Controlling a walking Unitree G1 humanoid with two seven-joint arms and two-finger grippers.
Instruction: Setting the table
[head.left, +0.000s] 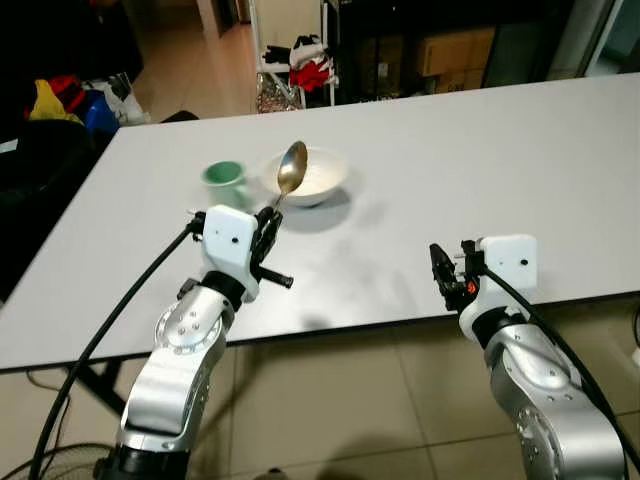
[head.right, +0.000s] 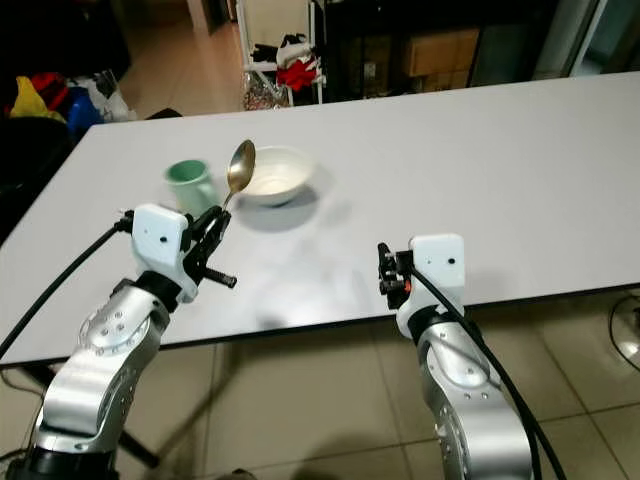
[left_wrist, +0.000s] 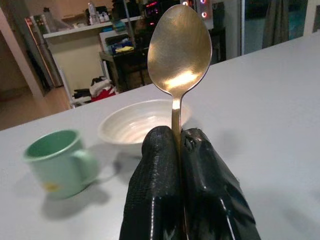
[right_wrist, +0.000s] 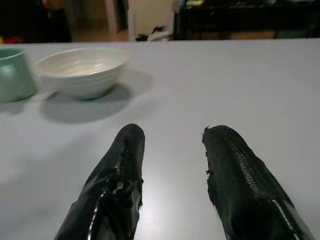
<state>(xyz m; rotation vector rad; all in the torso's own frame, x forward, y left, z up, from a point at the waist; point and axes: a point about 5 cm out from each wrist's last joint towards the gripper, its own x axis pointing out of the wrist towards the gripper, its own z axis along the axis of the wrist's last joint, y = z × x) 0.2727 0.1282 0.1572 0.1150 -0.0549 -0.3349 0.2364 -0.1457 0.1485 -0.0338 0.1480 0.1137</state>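
My left gripper (head.left: 268, 222) is shut on the handle of a golden metal spoon (head.left: 291, 168), holding it upright above the white table (head.left: 480, 180). The spoon's bowl (left_wrist: 179, 50) points up, just in front of a white ribbed bowl (head.left: 312, 175). A green mug (head.left: 226, 183) stands to the left of that bowl. My right gripper (head.left: 440, 268) hovers open over the table's near edge, nothing between its fingers (right_wrist: 121, 170); the white bowl (right_wrist: 80, 67) lies ahead of it to the left.
The table's front edge (head.left: 380, 325) runs just under both wrists, with tiled floor below. Beyond the far edge are a rack with clothes (head.left: 305, 65), dark shelving and bags (head.left: 70, 100) on the floor. A fan base (head.left: 50, 465) sits by my left arm.
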